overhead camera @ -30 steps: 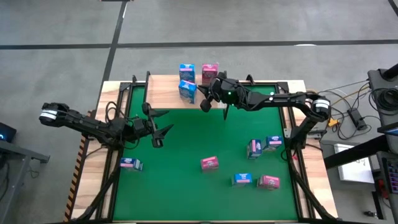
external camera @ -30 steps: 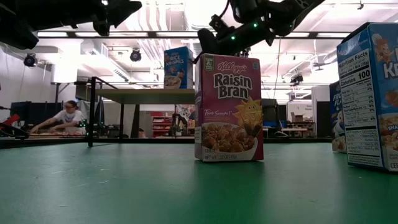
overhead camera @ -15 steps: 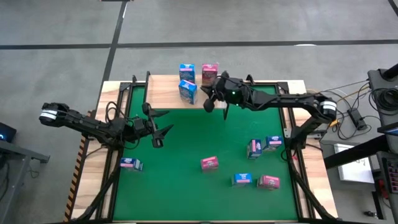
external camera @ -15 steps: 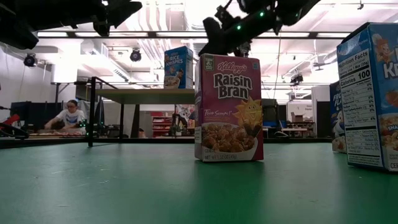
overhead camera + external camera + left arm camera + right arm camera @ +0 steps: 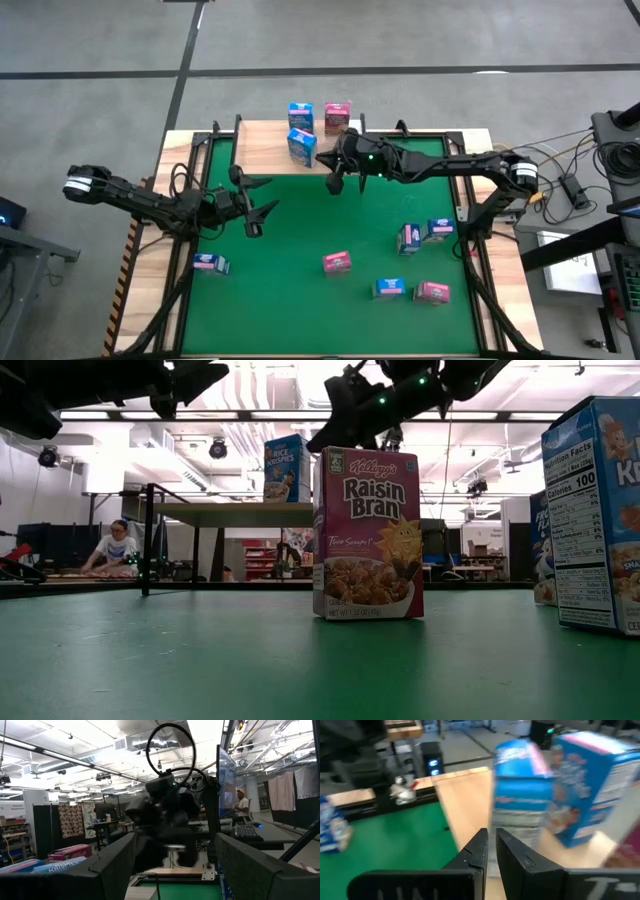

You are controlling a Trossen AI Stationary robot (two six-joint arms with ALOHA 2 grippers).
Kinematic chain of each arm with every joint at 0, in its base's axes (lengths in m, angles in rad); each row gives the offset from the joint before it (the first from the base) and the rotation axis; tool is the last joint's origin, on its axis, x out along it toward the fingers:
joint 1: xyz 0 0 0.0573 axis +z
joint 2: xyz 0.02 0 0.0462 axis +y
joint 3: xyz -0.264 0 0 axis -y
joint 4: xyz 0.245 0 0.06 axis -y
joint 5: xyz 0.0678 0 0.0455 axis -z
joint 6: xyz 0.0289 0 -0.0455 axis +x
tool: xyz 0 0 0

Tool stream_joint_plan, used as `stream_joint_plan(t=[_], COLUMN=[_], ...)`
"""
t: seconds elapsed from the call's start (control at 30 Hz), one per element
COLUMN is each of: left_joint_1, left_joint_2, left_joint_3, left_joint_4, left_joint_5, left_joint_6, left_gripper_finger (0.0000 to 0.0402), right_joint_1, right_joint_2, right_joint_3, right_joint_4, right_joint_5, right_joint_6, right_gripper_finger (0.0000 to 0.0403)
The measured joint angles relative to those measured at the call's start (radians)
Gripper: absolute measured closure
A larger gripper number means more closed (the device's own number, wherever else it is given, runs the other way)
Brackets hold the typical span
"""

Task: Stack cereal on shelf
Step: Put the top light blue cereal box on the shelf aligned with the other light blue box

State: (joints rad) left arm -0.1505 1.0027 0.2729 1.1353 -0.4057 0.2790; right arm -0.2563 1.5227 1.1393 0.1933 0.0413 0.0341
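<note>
The shelf [image 5: 262, 150], a light wood board on black legs, stands at the far middle of the green mat. Three cereal boxes stand on it: two blue [image 5: 300, 115] [image 5: 301, 147] and a pink one [image 5: 337, 117]. My right gripper [image 5: 334, 182] is shut and empty, just past the shelf's near right corner; in its wrist view [image 5: 491, 832] it faces the blue box [image 5: 520, 795]. My left gripper [image 5: 262, 206] is open and empty over the mat's left part. Several more boxes stand on the mat, among them the pink Raisin Bran box [image 5: 367, 532].
On the mat stand a white-blue box [image 5: 210, 263] at near left, a pink one [image 5: 337, 262] in the middle, two blue [image 5: 408, 238] [image 5: 438, 229] at right, and a blue [image 5: 388, 288] and a pink one [image 5: 432, 292] at near right. A person sits in the room behind [image 5: 115, 545].
My right gripper has drawn back a little from the boxes on the shelf, toward the table's near edge, and stays shut. The boxes on the shelf have kept still.
</note>
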Motion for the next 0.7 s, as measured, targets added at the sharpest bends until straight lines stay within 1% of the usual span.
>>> stream_joint_plan(t=[0.07,0.23,0.43,0.7], left_joint_1=[0.000,0.000,0.000,0.000], left_joint_2=[0.000,0.000,0.000,0.000], left_joint_3=[0.000,0.000,0.000,0.000], left_joint_4=[0.000,-0.002,-0.003,-0.003], left_joint_5=[0.000,0.000,0.000,0.000], left_joint_6=[0.000,0.000,0.000,0.000], left_gripper_finger=[0.0148,0.0148,0.0148,0.0148], right_joint_1=[0.017,0.058,0.082,0.110], right_joint_2=[0.000,0.000,0.009,0.105], right_joint_3=[0.000,0.000,0.000,-0.001], right_joint_4=[-0.012,-0.018,0.087,0.241], right_joint_5=[-0.027,-0.028,-0.024,-0.022], right_joint_6=[0.000,-0.011,0.003,-0.019], right_gripper_finger=[0.0376,0.0376,0.0376,0.0376])
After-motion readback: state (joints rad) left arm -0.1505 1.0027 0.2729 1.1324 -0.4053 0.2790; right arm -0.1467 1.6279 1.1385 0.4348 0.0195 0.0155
